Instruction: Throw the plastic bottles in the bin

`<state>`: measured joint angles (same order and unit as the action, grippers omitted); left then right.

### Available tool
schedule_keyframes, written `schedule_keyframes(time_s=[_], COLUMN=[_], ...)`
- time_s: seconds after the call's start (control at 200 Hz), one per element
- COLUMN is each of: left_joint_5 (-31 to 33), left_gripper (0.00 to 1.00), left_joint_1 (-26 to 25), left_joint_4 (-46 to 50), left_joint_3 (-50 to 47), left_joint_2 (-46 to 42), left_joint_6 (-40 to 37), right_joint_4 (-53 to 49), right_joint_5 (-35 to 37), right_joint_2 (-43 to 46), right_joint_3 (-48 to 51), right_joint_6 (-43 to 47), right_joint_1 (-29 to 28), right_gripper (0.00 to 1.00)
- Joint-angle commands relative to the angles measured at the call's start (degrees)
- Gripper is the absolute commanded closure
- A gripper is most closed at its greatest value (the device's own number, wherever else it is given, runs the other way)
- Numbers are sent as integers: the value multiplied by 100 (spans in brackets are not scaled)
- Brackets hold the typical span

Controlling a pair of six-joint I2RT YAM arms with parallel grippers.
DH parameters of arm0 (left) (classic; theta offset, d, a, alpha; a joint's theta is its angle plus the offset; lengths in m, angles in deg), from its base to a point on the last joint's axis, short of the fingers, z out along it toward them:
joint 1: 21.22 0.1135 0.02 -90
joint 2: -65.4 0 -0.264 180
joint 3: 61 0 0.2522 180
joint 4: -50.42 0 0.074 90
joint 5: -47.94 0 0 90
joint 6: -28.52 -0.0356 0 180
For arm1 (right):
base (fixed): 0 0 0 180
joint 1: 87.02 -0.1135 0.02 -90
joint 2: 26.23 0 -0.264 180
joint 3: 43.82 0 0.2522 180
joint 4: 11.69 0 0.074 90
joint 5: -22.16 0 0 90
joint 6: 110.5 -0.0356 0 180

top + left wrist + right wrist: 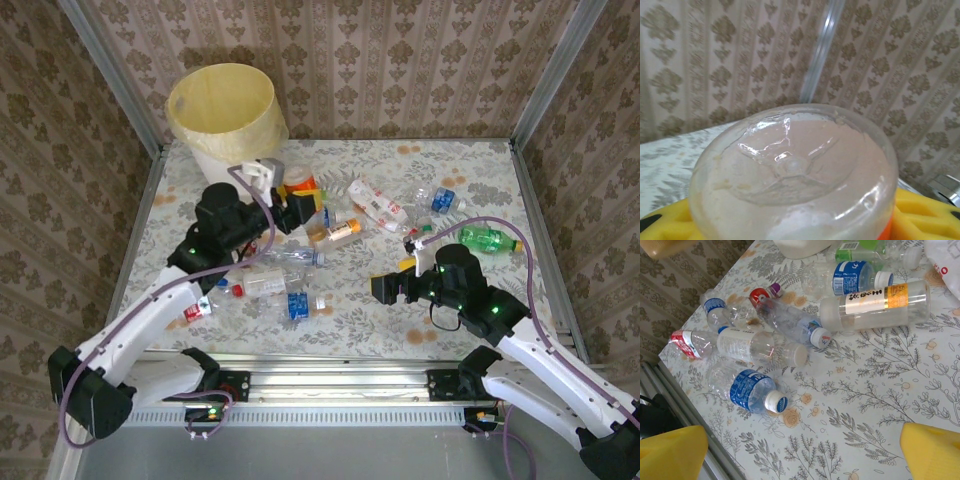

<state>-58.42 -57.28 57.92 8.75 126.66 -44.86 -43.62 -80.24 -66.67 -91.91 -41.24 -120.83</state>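
Over floral table (880,405), left fingers (925,217) grip a cropped bottle (795,170); right fingers (935,452) wide, empty.

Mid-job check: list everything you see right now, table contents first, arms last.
bin: one, pale yellow, far left corner
loose bottles: roughly a dozen, mostly clear with blue, red, orange or white labels, lying scattered across the middle
green bottle: one, green, lying at the right edge of the pile
held bottle: one, clear, gripped near the bin
table: one, white floral cover, under everything
left gripper: one, yellow fingers, shut on the held bottle
right gripper: one, yellow fingers, open above the table
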Motion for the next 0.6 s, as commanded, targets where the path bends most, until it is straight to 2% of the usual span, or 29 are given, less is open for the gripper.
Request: schedule_keyframes(time_s=[0.0, 0.235, 0.33, 0.365, 0.595], left_joint_5=[177, 180, 176, 130, -66], left_gripper=[44, 44, 44, 44, 44], left_joint_1=[254, 841, 952, 1172, 1715], left_joint_4=[256, 234, 18, -83, -802], left_joint_3=[69, 137, 121, 123, 250], left_joint_2=[-305, -716, -785, -799, -776], left_joint_6=[-337, -492, -561, -596, -696], right_joint_4=[-60, -42, -51, -48, -72], right_joint_5=[107, 137, 151, 155, 240], right_joint_2=[83, 72, 73, 72, 74], right_joint_3=[14, 17, 16, 14, 22], right_joint_6=[102, 102, 101, 101, 97], right_joint_1=[-40, -38, -35, -38, -35], right_gripper=[0, 0, 0, 0, 0])
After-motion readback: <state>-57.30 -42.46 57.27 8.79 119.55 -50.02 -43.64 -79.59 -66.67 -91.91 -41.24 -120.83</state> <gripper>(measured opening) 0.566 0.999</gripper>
